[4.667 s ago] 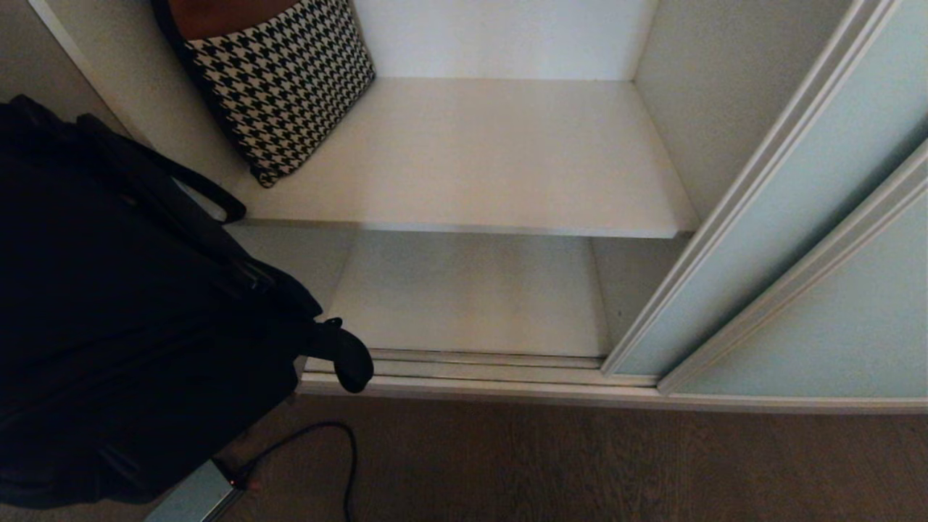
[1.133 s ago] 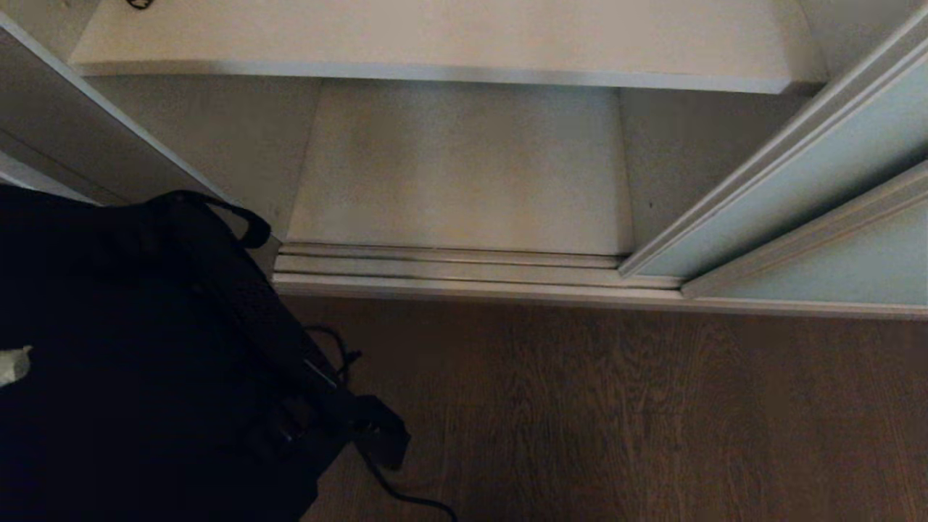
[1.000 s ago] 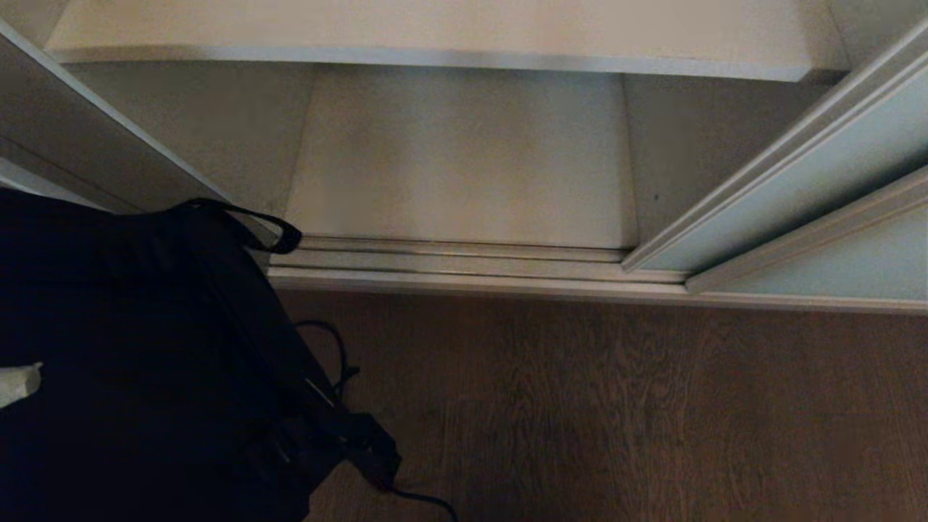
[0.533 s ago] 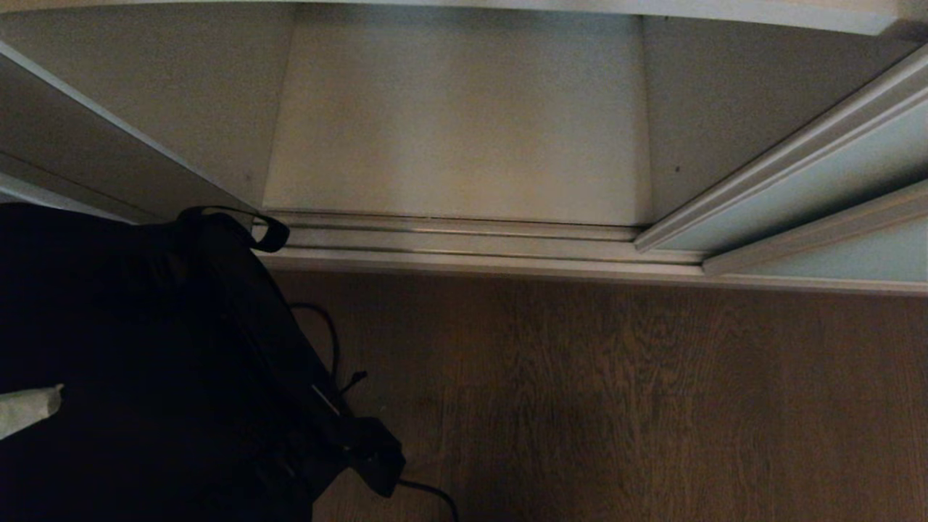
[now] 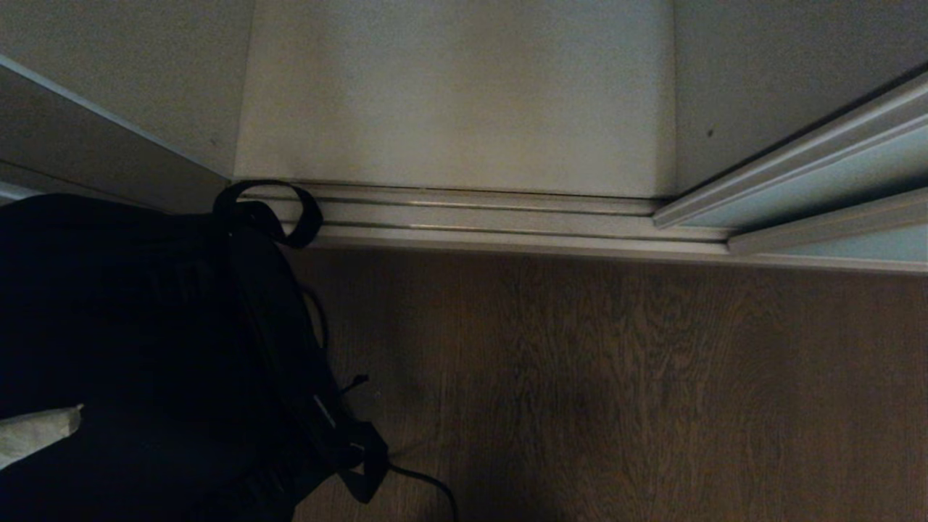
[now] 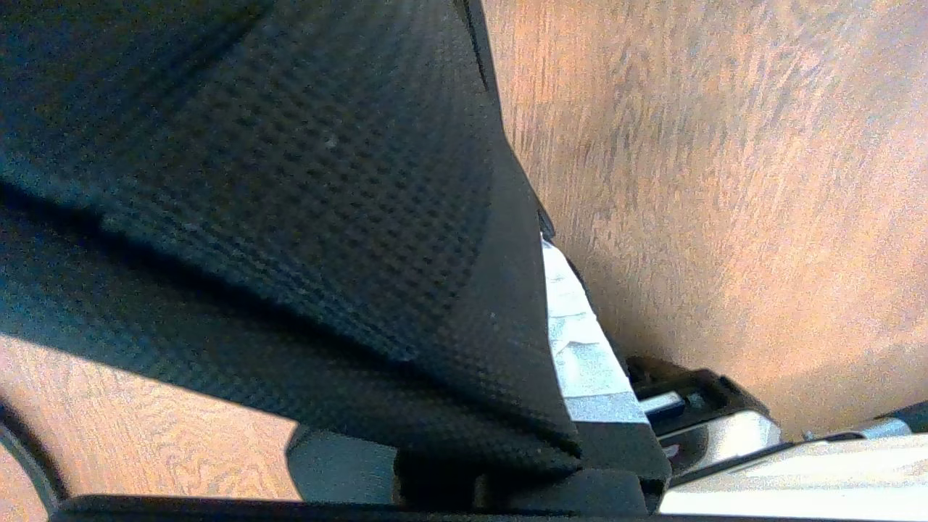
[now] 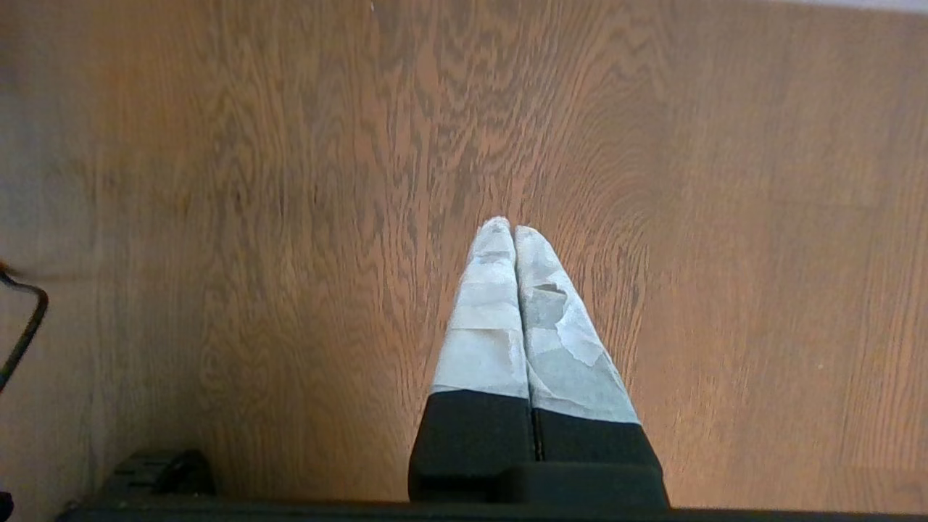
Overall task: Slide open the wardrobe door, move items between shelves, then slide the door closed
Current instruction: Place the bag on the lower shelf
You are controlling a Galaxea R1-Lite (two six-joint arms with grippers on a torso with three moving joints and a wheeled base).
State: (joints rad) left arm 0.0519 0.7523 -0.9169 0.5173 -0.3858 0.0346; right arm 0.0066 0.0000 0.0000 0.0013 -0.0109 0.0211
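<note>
A black bag (image 5: 145, 348) fills the left of the head view and hangs over the wooden floor. My left gripper (image 6: 536, 250) is shut on its woven fabric, and one taped finger (image 6: 583, 348) shows beside the cloth. The bag's handle loop (image 5: 268, 210) overlaps the left end of the floor track. The sliding wardrobe door (image 5: 826, 177) stands pushed to the right, so the bottom shelf (image 5: 457, 94) lies open and bare. My right gripper (image 7: 505, 226) is parked over the floor, shut on nothing.
A grooved metal track (image 5: 493, 221) runs along the wardrobe's front edge. A second glass panel (image 5: 870, 250) sits in front of the first at the right. A black cable (image 5: 428, 489) trails on the wooden floor (image 5: 616, 384) below the bag.
The head view has tipped downward: the upper shelf and the houndstooth cushion have slid out at the top. The bag stays in my left grip, its handle loop now over the track.
</note>
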